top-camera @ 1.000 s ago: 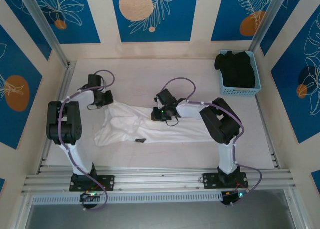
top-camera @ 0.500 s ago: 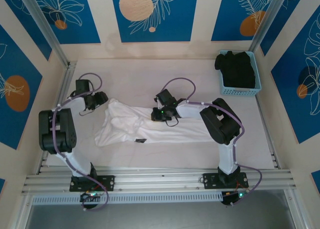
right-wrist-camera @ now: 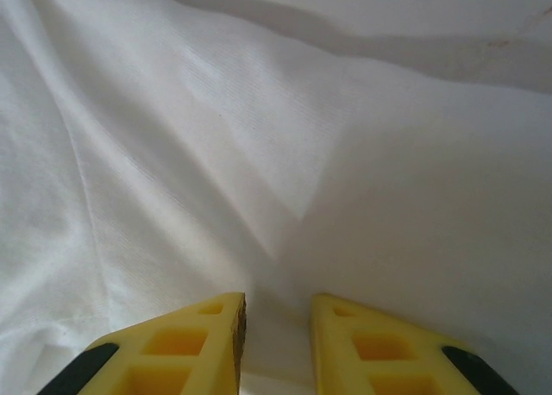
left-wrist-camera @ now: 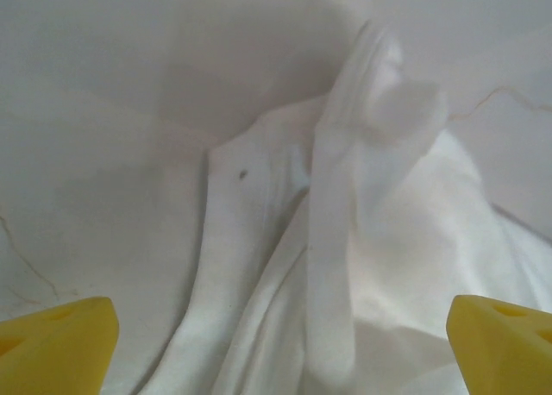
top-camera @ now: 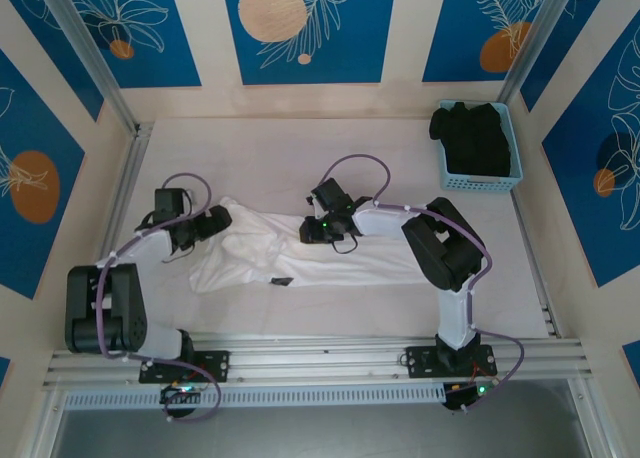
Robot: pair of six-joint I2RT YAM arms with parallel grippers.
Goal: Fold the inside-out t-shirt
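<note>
Left claw (left-wrist-camera: 276,350) over wrinkled white t-shirt (top-camera: 250,253)

blue basket (top-camera: 481,185), black garment (top-camera: 475,138) inside

Left wrist: left gripper (left-wrist-camera: 280,313) fingers (left-wrist-camera: 56,343) cut off at both bottom corners. Inside-out t-shirt (left-wrist-camera: 362,266) runs off the bottom and right edges, its raised fold blurred.
Right wrist: right gripper (right-wrist-camera: 278,300) fingers (right-wrist-camera: 172,347) cut by the bottom edge.
Top view: small dark mark (top-camera: 281,281) on the shirt towards the table's (top-camera: 300,148) near edge, too small to identify.

Blue leaf-print wall panels (top-camera: 340,38) around a pale table (top-camera: 280,148), aluminium rails (top-camera: 320,358) in front.
</note>
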